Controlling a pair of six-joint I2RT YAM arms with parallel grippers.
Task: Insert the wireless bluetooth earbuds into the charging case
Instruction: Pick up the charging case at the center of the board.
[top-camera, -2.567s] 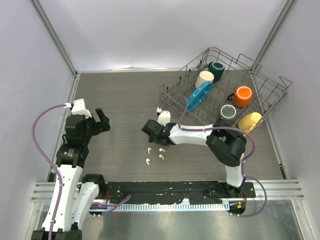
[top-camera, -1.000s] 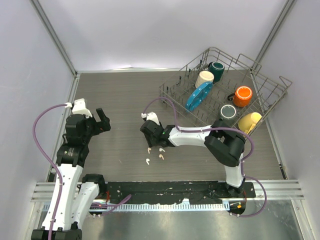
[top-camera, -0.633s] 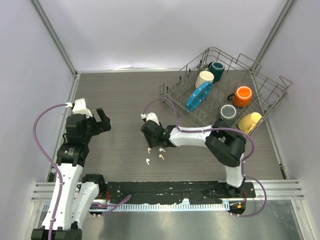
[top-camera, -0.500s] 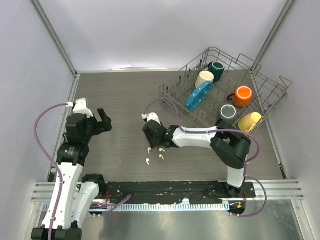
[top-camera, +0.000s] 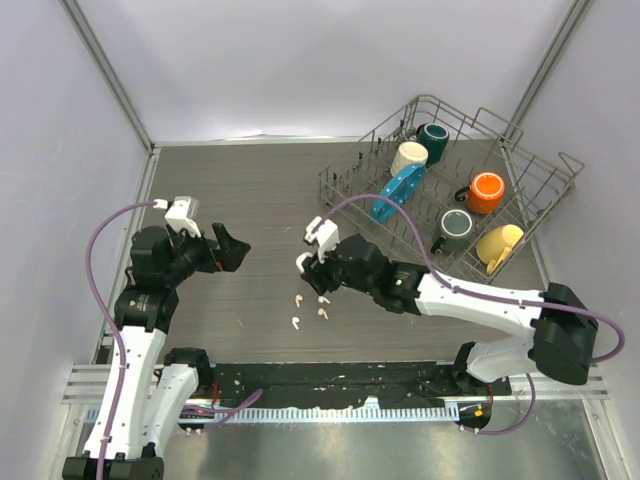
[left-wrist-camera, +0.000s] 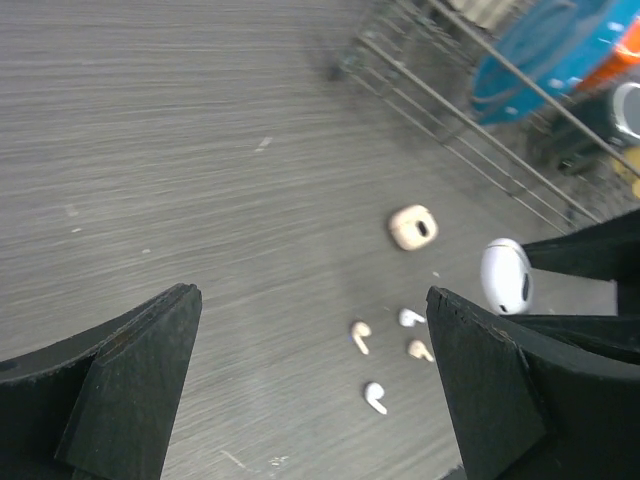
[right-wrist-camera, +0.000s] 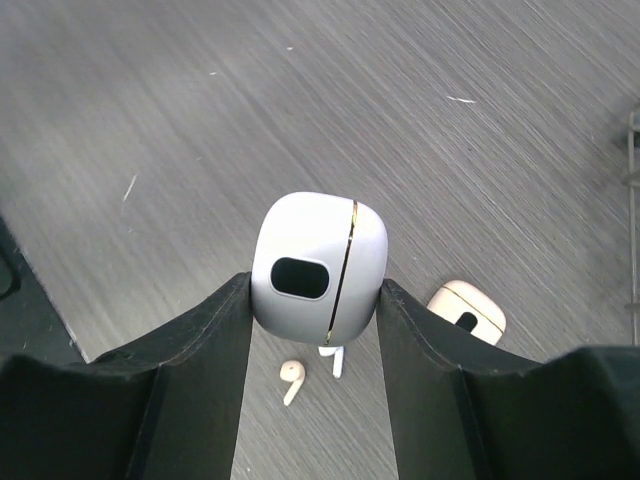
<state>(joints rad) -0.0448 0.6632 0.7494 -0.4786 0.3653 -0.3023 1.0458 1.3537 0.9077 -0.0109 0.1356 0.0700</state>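
Observation:
My right gripper is shut on a closed white charging case, held above the table; the case also shows in the left wrist view. A closed peach case lies on the table behind it. Below lie the earbuds: two white and two peach. In the top view they lie in front of the right gripper. My left gripper is open and empty, above the table to the left of them.
A wire dish rack stands at the back right, holding a blue plate and teal, cream, orange, grey and yellow mugs. Walls close in left and right.
The right arm has risen from the table with the white case, its elbow moving out to the right, its gripper staying over the earbuds. The left gripper has moved right, toward the middle.

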